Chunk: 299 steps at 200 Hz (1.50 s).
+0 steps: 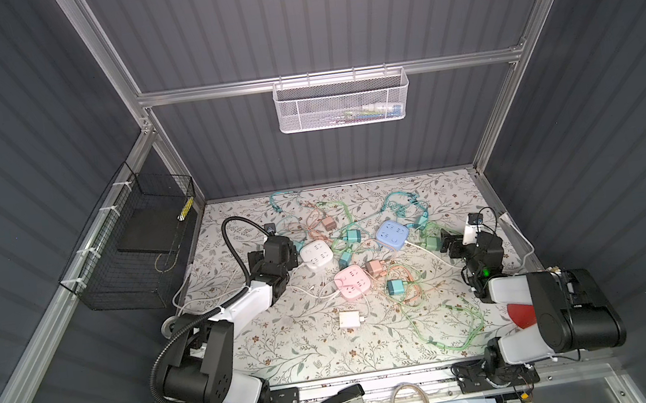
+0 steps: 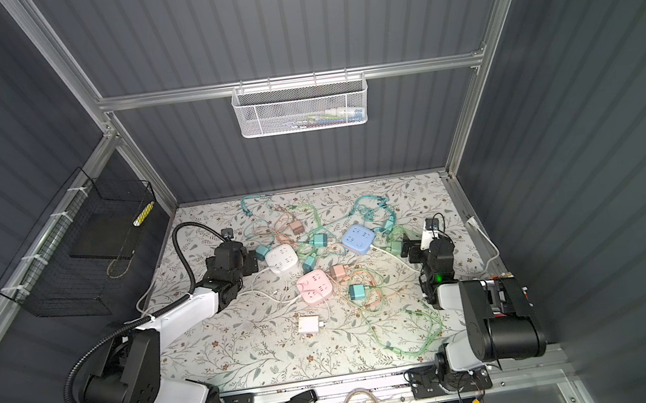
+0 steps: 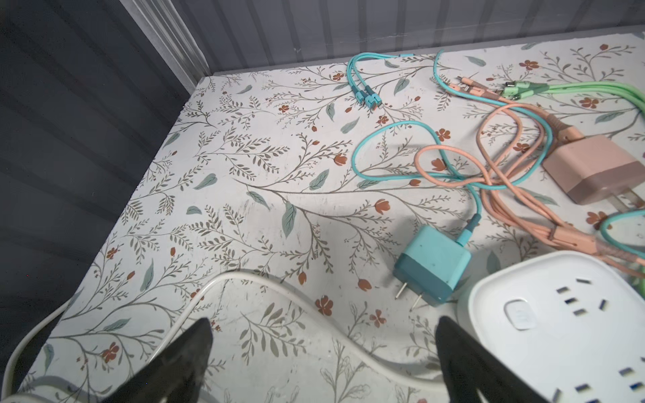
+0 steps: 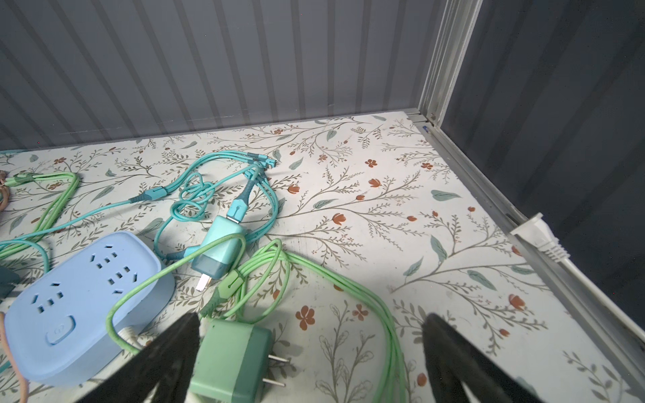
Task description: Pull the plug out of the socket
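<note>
The left arm stretches from its near-left base diagonally toward the middle. Its wrist is bent so that the left gripper points down toward the table in both top views. In the left wrist view its jaws are spread wide, with both black fingers showing. The right arm is folded at the near right, forearm rising away from its base. The right gripper points down toward the table, its jaws likewise spread wide.
</note>
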### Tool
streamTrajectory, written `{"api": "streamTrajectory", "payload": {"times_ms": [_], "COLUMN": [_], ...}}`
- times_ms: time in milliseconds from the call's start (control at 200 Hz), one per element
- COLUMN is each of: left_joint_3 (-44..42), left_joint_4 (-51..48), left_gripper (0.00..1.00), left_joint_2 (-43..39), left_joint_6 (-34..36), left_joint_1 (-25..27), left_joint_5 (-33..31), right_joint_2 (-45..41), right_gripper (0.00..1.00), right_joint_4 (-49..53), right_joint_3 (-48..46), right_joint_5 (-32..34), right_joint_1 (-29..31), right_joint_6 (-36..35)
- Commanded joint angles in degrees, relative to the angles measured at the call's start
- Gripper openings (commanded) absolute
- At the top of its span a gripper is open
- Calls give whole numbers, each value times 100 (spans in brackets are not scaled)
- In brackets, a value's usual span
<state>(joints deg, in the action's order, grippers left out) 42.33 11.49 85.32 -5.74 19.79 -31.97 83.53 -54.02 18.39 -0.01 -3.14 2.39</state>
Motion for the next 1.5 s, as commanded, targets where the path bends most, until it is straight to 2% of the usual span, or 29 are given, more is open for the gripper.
{"api": "streamTrajectory", "payload": {"times_ms": [0, 135, 315, 470, 535, 580, 640, 700, 1491], "left_joint_3": [-256, -671, -993, -1625, -1492, -1554, -1482, -1529, -1487], "left_joint_4": [752, 1787, 2662, 4386, 3838, 4233, 3866, 4142, 3984], "left_gripper": [100, 100, 100, 100, 100, 100, 100, 100, 100], "left_joint_2": [196, 407, 789, 1346, 1237, 1339, 1252, 1329, 1312], "left_joint_6": [492, 753, 638, 625, 597, 636, 612, 627, 609], "left_joint_1": [-331, -782, -1376, -1551, -1557, -1557, -1557, -1553, -1557], "left_joint_5": [-150, 157, 1459, 1916, 1939, 1962, 1944, 1941, 1944], "right_joint_2": [-3, -4, -3, 6, 6, -1, -11, -4, 17], "right_gripper": [99, 99, 99, 99, 99, 99, 99, 99, 99], "right_joint_4": [-148, -144, -144, -144, -144, -144, -154, -161, -61], "right_joint_3": [42, 41, 42, 41, 42, 42, 33, 33, 91], "right_joint_5": [-41, -43, -29, -36, -27, -34, -18, -14, -51], "right_joint_1": [-29, -32, -29, -29, -29, -29, -29, -29, -33], "right_joint_6": [21, 24, 24, 24, 24, 24, 22, 24, 33]}}
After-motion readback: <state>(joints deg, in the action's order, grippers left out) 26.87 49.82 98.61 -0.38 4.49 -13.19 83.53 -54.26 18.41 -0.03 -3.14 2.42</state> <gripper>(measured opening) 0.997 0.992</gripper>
